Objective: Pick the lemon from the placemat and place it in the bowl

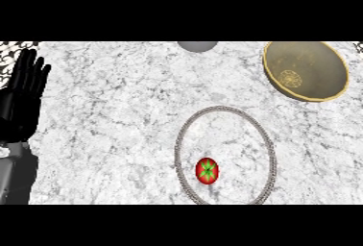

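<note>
Counter [113, 120]: white marbled stone, filling the view. Placemat [267, 139]: round, its surface matching the counter, marked out only by a braided grey rim; lower centre-right, just reaching the lower edge of the view. Bowl [306, 71]: golden-brown, shallow, with a pale pattern inside; upper right, well apart from the placemat, nothing in it. Left hand [21, 103]: black, at the left edge, fingers straight and pointing up, holding nothing, resting; grey forearm below it. Grey round object [197, 45]: at the top edge, mostly cut off, identity unclear. Fruit [207, 170]: the task calls it a lemon, yet it shows red with a green star marking; it lies inside the placemat's rim, near the lower left of the ring, untouched. Right hand: not in view. Step in hand, by judgement: the very start, since no reach shows and the fruit sits on the placemat. Next move, by judgement: a hand must come in over the fruit, most likely the right one given the bowl's side, fingers spread, lower round it, close, lift clear of the rim, then carry it up and right to the bowl.
</note>
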Robot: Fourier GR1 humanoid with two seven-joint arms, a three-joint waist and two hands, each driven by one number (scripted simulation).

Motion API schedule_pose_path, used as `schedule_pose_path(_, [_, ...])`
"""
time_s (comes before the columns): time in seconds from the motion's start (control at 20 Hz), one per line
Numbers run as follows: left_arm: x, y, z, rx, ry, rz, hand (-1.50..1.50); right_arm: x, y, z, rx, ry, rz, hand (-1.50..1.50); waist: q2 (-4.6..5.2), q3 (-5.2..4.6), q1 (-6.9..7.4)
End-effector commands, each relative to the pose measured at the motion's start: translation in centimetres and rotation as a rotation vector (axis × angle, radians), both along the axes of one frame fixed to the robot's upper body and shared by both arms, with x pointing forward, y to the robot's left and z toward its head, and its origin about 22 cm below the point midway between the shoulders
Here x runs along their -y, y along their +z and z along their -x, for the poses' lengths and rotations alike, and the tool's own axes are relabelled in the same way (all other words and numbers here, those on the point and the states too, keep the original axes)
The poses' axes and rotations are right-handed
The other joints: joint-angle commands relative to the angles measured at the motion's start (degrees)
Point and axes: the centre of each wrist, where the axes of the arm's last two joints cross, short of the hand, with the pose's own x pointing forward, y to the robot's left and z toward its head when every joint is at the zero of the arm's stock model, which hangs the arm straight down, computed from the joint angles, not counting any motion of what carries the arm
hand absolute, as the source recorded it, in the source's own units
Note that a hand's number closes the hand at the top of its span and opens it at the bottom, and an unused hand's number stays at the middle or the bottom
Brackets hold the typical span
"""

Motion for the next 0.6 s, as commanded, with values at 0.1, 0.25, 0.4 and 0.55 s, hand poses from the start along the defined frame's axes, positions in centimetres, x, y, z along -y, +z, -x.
schedule_pose_path(0.1, [0.7, 0.5, -0.5, -0.004, -0.013, 0.003, 0.00, 0.8, 2.8, 0.5, 0.130, 0.152, -0.186, 1.50, -0.45, -0.14, 1.03])
schedule_pose_path(0.25, [0.8, -0.9, -0.2, -0.018, -0.030, 0.004, 0.00, 0.4, 3.3, -0.3, 0.119, 0.225, -0.317, 1.50, -0.72, -0.44, 1.06])
schedule_pose_path(0.4, [1.6, -0.6, -0.4, -0.017, -0.029, 0.000, 0.00, 0.0, 3.6, -0.9, 0.092, 0.255, -0.357, 1.50, -0.72, -0.41, 1.20])
schedule_pose_path(0.55, [0.1, -0.7, -0.4, -0.027, -0.026, -0.007, 0.00, -0.6, 6.4, -1.3, 0.062, 0.277, -0.383, 1.50, -0.89, -0.66, 1.50])
